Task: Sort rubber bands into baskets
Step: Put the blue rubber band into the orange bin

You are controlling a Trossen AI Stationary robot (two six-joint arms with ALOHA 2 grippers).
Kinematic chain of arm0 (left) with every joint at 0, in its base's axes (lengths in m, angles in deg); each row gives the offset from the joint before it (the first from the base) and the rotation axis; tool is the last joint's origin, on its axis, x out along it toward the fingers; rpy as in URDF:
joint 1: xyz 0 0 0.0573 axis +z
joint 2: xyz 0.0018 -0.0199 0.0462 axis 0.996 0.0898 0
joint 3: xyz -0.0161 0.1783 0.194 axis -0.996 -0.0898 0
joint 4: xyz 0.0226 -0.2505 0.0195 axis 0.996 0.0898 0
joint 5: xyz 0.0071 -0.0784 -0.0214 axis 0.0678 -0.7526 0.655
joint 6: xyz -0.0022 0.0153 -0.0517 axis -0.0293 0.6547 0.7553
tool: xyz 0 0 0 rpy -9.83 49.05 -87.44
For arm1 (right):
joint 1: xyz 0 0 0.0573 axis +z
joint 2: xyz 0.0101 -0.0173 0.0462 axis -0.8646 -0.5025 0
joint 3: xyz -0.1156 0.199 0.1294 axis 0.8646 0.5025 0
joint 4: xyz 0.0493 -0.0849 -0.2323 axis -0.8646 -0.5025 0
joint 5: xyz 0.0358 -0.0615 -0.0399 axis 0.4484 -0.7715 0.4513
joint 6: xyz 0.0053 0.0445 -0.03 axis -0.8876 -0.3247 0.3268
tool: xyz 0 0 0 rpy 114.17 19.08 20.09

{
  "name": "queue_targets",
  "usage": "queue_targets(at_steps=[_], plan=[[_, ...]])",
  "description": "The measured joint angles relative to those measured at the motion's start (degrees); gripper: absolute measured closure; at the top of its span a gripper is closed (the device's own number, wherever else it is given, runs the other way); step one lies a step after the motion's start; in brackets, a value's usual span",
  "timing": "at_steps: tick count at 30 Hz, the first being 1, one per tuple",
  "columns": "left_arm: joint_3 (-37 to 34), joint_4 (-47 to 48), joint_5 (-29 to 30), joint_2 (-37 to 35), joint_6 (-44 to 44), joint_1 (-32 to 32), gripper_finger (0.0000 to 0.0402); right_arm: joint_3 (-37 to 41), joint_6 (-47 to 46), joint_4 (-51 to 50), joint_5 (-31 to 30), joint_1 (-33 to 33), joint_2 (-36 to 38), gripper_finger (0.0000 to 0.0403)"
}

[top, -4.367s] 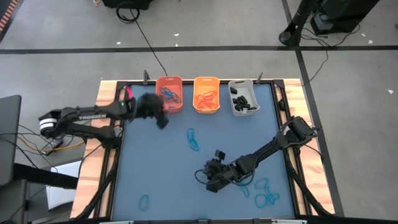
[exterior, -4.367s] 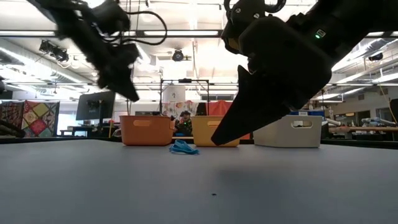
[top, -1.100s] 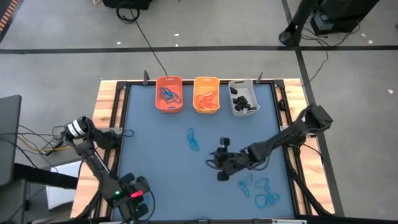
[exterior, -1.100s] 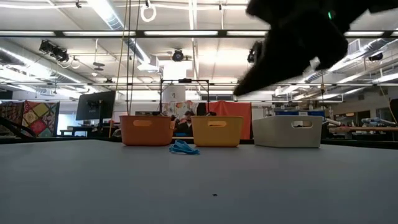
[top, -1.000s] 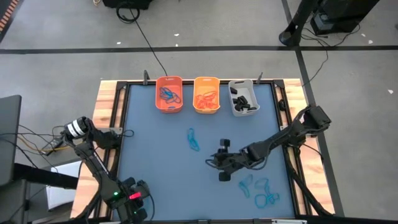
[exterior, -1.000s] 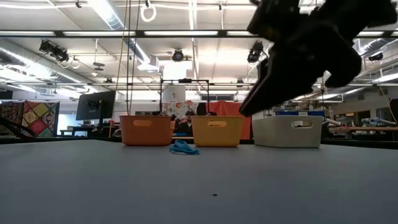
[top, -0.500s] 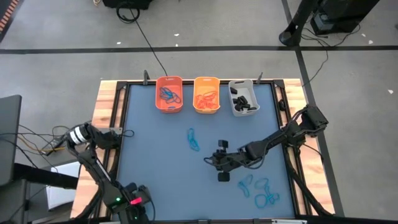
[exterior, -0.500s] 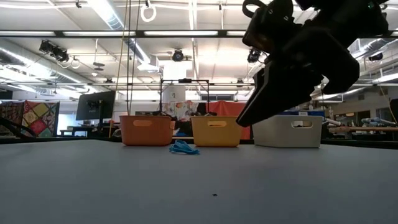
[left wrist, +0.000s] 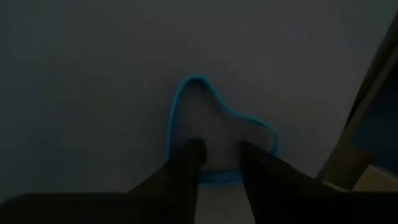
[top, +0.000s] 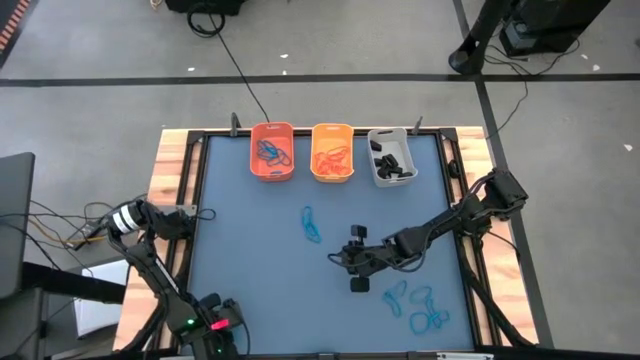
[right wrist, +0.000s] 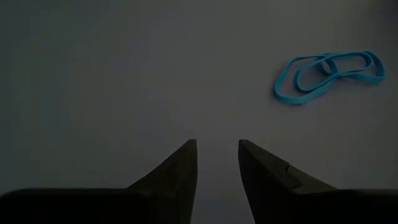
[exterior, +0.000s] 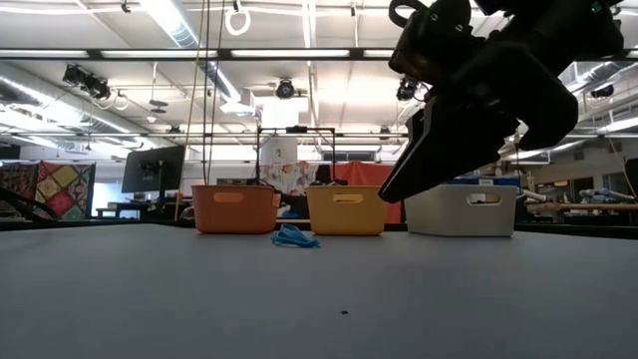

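Fingers of my left gripper [left wrist: 219, 149] stand slightly parted, tips down at a single blue rubber band [left wrist: 180, 106] lying flat on the table [top: 250, 260] – its loop runs past both tips, and I cannot tell whether I touch it. This hand is well away from the yellow-orange basket [top: 332, 127], off to its left at the table's near corner.

My right gripper [right wrist: 217, 144] hangs above the table, nearer to me than the yellow-orange basket and a little to its right. Its two fingers are spread with bare table showing between them – nothing is pinched. Ahead of it lie two blue loops [right wrist: 329, 71], overlapping one another, clear of the fingertips.

The yellow-orange basket holds orange bands. Just to its left stands the orange basket [top: 272, 127] with blue bands in it; just to its right, the grey-white basket [top: 388, 132] with small black ones. A small tangle of blue bands [top: 312, 226] lies on the table on my side of the yellow-orange basket, slightly to its left. More blue loops [top: 420, 305] lie scattered farther from that basket, toward the table's near right.
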Motion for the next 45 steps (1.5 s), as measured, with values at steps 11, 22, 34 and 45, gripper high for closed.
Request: queue_targets(at_steps=[11,22,34,45], plan=[[0.01,4.19,3.53,-0.31,-7.60,3.19,0.0395,0.00,0.12,-0.03,-0.01,-0.03,0.00,0.0273],[2.33,10.78,9.76,-4.68,-11.73,6.10,0.0370,-0.04,0.02,-0.48,0.00,-1.05,-0.02,0.0273],[-0.01,12.75,10.73,-4.57,-11.31,5.68,0.0281,-0.04,-0.46,-0.87,0.31,-1.11,-0.02,0.0273],[-4.18,8.29,6.75,-4.57,-11.59,6.06,0.0320,-0.04,-1.44,-1.77,0.44,-1.11,-0.07,0.0273]])
